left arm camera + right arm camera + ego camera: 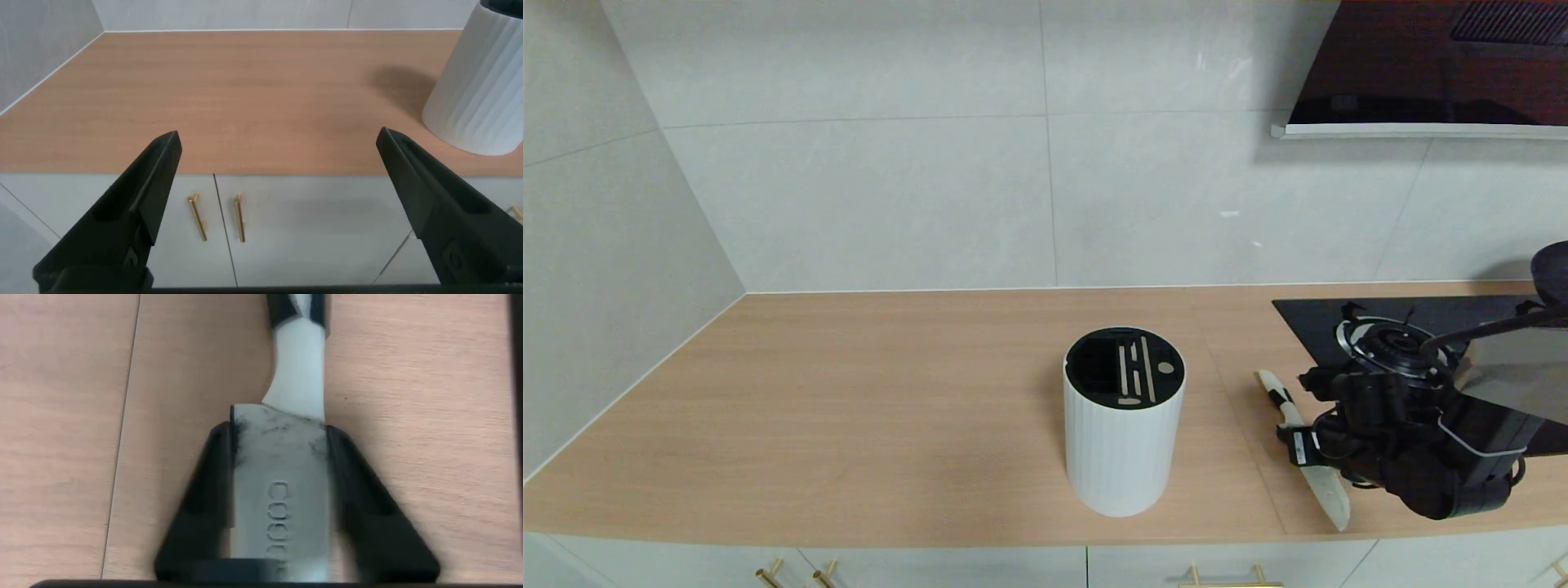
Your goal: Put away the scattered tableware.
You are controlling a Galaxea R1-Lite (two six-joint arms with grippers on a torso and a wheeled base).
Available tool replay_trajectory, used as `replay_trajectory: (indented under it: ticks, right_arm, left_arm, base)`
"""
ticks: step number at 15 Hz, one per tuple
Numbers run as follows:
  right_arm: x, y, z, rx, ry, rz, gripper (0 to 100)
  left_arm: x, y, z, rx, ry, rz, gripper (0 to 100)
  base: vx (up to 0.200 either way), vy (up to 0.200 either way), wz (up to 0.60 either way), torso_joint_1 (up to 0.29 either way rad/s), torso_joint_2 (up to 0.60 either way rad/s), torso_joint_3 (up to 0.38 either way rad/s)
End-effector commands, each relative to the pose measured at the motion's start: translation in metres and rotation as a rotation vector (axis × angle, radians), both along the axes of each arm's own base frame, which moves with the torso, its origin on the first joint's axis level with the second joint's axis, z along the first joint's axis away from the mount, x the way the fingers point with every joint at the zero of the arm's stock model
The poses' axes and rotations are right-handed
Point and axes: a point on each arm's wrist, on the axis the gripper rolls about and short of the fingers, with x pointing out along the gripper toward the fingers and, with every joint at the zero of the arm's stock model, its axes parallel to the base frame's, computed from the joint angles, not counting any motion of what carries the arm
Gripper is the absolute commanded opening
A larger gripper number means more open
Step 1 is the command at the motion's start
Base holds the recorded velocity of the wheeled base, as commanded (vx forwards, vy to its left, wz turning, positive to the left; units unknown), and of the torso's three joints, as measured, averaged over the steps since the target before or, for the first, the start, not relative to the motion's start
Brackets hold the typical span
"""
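Observation:
A white knife [1286,412] with a black band on its handle lies on the wooden counter [890,408], right of a white ribbed holder [1124,433] with a black slotted top. My right gripper [1319,445] is down on the knife's blade, near the counter's front edge. In the right wrist view the two black fingers [204,498] are on both sides of the white blade [282,490], and the gripper [279,441] is still closing on it. My left gripper [278,212] hangs open in front of the counter edge, over the cabinet doors, with the holder [482,90] farther off.
A black gas hob with a burner [1388,339] sits just behind the right arm. A range hood [1421,73] hangs at the upper right. Tiled walls close the back and left. Gold cabinet handles [216,216] show below the counter edge. The counter's left half offers open wood.

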Motion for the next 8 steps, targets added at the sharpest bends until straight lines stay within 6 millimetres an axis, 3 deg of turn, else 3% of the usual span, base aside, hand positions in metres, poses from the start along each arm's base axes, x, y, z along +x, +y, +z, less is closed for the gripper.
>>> replay_trajectory:
  ticks: [1, 5, 8]
  right_arm:
    - [0.000, 0.000, -0.001, 0.000, 0.006, 0.002, 0]
    - [0.001, 0.000, 0.006, 0.003, -0.018, -0.002, 0]
    - [-0.004, -0.001, 0.041, 0.012, -0.107, -0.007, 0]
  left_arm:
    - [0.000, 0.000, 0.000, -0.001, 0.000, 0.001, 100]
    - [0.000, 0.000, 0.000, 0.001, 0.000, 0.001, 100]
    - [0.000, 0.000, 0.000, 0.004, 0.001, 0.001, 100]
  base:
    - [0.000, 0.000, 0.00, 0.000, 0.00, 0.000]
    - [0.000, 0.000, 0.00, 0.000, 0.00, 0.000]
    - [0.000, 0.000, 0.00, 0.000, 0.00, 0.000]
